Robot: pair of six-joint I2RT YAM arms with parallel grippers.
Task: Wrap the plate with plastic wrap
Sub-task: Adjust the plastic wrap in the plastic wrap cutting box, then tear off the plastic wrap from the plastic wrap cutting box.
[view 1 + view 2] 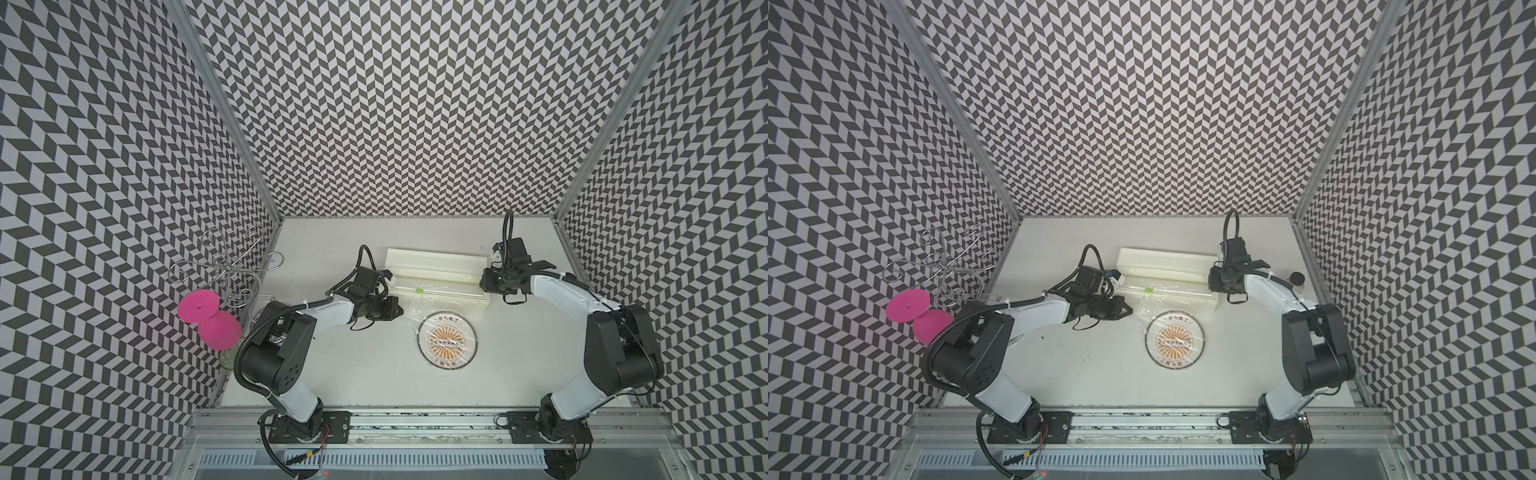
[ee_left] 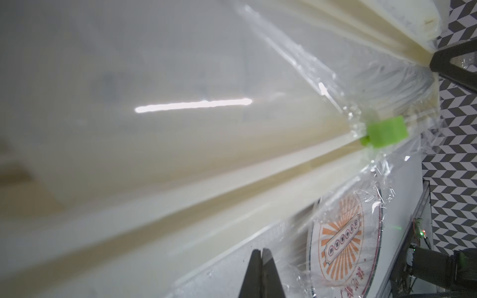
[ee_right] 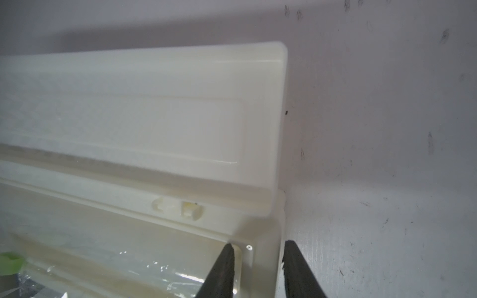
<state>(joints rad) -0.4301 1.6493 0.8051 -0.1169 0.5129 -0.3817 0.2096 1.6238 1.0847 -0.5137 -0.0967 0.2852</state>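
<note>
The plate [image 1: 446,340] [image 1: 1174,340] lies flat on the white table in both top views, with its orange sunburst facing up. Plastic wrap [image 1: 415,309] [image 2: 343,196] runs from the open cream box [image 1: 436,272] [image 3: 154,123] down over the plate. The box's green tab [image 1: 420,291] [image 2: 464,131] sits on its front edge. My left gripper [image 1: 400,310] [image 2: 262,251] is shut, tips together on the film's left corner, beside the plate. My right gripper [image 1: 487,291] [image 3: 258,245] is open astride the box's right end wall, one finger inside and one outside.
A wire rack [image 1: 232,266] and two pink discs [image 1: 198,306] stand at the left wall. A small black object [image 1: 1296,277] sits by the right wall. The box's raised lid [image 3: 129,103] is behind the roll. An aluminium rail [image 1: 415,419] edges the front.
</note>
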